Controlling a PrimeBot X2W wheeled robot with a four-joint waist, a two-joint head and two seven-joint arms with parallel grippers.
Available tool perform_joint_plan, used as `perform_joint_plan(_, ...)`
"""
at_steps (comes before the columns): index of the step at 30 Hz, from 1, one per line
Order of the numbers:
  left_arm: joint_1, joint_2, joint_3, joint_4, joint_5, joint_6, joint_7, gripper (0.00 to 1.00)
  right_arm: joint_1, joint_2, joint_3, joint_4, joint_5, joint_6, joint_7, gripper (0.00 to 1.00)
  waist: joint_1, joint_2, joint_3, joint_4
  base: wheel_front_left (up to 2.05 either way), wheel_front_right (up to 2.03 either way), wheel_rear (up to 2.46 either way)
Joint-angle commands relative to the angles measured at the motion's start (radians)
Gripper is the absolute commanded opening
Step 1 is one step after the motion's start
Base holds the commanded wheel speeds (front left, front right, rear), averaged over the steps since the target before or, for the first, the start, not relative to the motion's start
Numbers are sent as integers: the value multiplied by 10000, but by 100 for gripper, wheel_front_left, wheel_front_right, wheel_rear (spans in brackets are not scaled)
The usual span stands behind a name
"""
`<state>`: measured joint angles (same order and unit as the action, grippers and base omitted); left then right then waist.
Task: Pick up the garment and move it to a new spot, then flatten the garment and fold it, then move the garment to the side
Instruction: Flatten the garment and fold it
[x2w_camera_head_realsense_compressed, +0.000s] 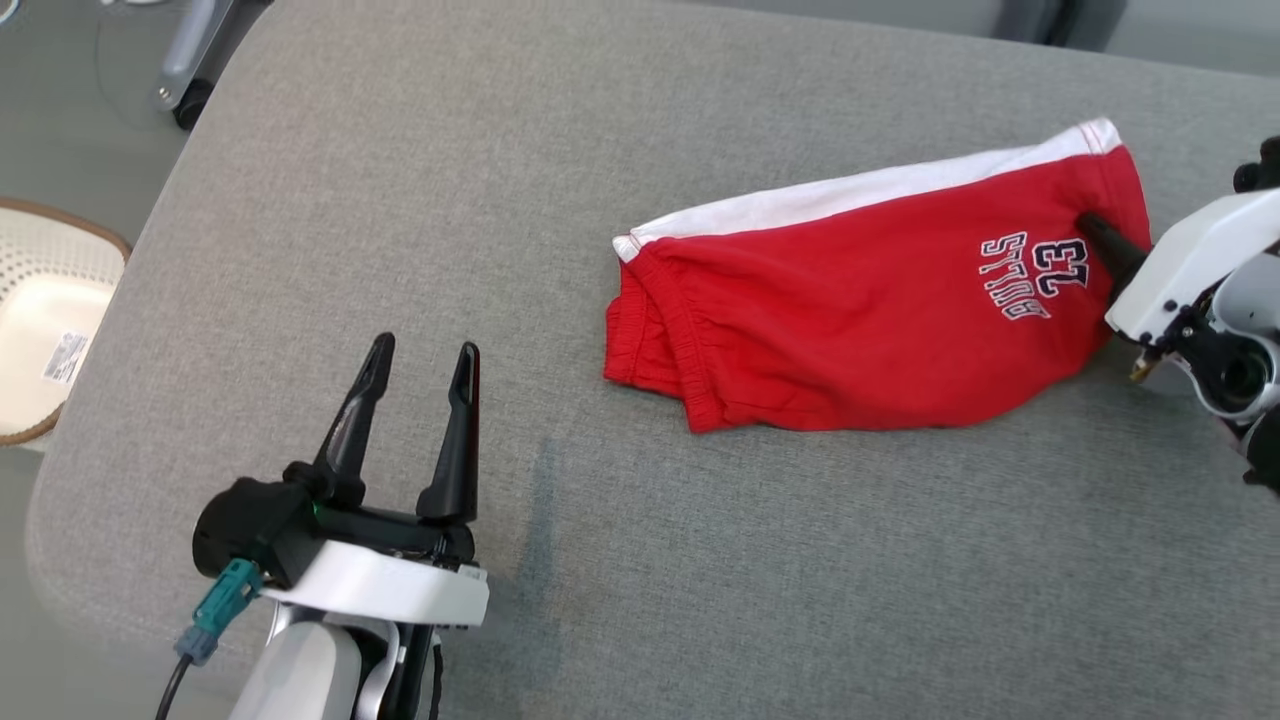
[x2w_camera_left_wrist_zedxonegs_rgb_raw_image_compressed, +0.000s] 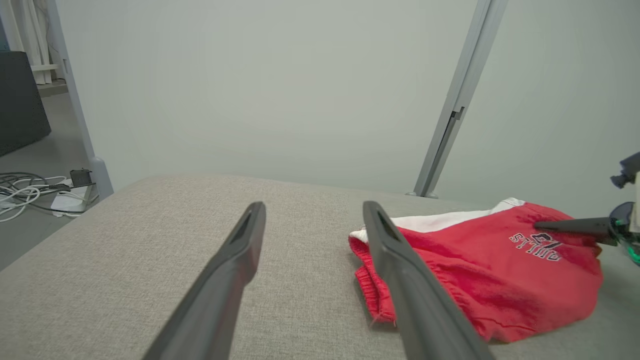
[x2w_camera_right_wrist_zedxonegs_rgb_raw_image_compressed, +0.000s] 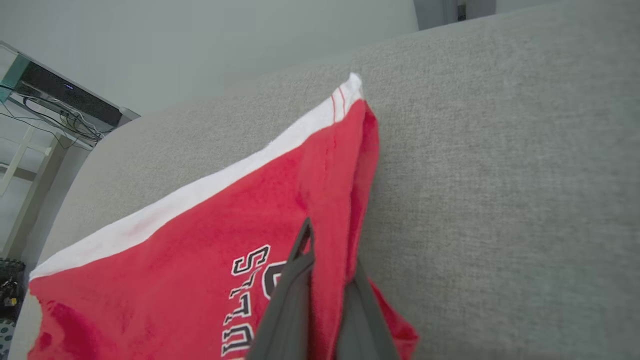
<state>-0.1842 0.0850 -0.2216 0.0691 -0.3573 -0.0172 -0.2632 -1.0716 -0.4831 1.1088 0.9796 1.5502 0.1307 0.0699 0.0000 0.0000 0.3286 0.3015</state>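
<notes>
Red shorts (x2w_camera_head_realsense_compressed: 860, 300) lie long-ways across the right side of the grey padded table (x2w_camera_head_realsense_compressed: 400, 200), right fingers (x2w_camera_head_realsense_compressed: 1108, 240) clamped on their far-right end, left fingers (x2w_camera_head_realsense_compressed: 455, 430) spread wide, empty, way off left.

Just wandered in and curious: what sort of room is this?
Likely an indoor lab or test room, not a home: a grey padded work surface, loose cables on the floor, and a bare wall with a metal post.
</notes>
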Motion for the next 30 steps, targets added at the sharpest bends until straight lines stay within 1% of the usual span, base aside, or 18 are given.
perform_joint_plan(1, 188, -7, 94, 92, 116, -105, -14, 100, 302, -105, -116, -126, 125, 1, -226, 0, 0, 0, -236, -207, 0, 0, 0)
perform_joint_plan(8, 439, -90, 272, 432, 433, -416, -14, 100, 1315, -297, -454, -712, 454, 1, -1004, 0, 0, 0, -897, -819, 0, 0, 0)
perform_joint_plan(11, 571, -104, 296, 522, 539, -498, -14, 100, 1666, -464, -528, -758, 511, 1, -1233, 0, 0, 0, -1093, -1033, 0, 0, 0)
perform_joint_plan(16, 683, -142, 277, 596, 654, -589, -14, 100, 2056, -675, -599, -759, 454, 1, -1583, 0, 0, 0, -1254, -1164, 0, 0, 0)
perform_joint_plan(18, 728, -162, 247, 627, 677, -605, -15, 100, 2061, -812, -640, -707, 319, 1, -1884, 0, 0, 0, -1307, -1170, 0, 0, 0)
perform_joint_plan(25, 835, -216, 209, 813, 632, -685, -15, 100, 1655, -563, -433, -921, -203, 1, -2330, 0, 0, 0, -1562, -1051, 0, 0, 0)
perform_joint_plan(30, 923, -252, 197, 899, 561, -696, -15, 100, 1342, -115, -137, -1035, -533, 1, -2330, 0, 0, 0, -1713, -840, 0, 0, 0)
